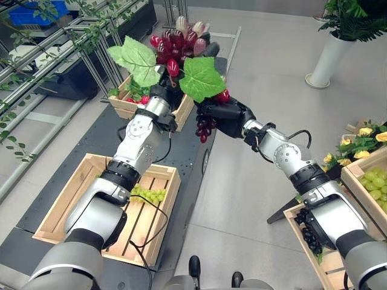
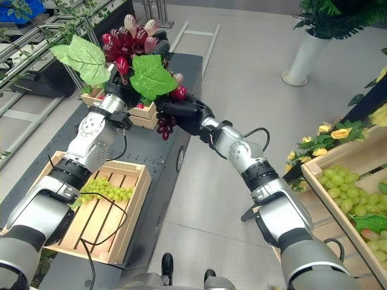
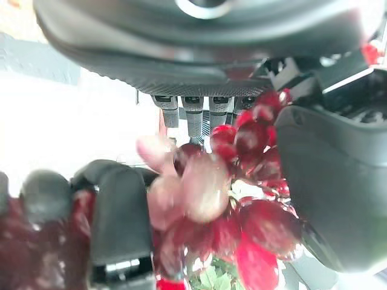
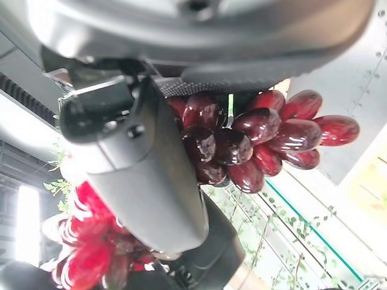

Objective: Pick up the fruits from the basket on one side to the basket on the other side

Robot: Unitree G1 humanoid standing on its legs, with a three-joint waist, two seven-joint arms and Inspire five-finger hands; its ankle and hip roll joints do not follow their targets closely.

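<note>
Letting go of the big bunch of red grapes with broad green leaves aloft, my left hand has its fingers opening under the cluster, above the far wooden crate on the dark table. Just right of those fingers, my right hand is clenched on the same bunch, whose lower end dangles beneath it. I judge this fruit light but loose: berries slick, leaves floppy, so the stem or the packed core is the safest hold. Nearer me than the left fingers lies a slatted wooden tray with green grapes. Well right of the right fingers stand crates of green grapes and black grapes.
</note>
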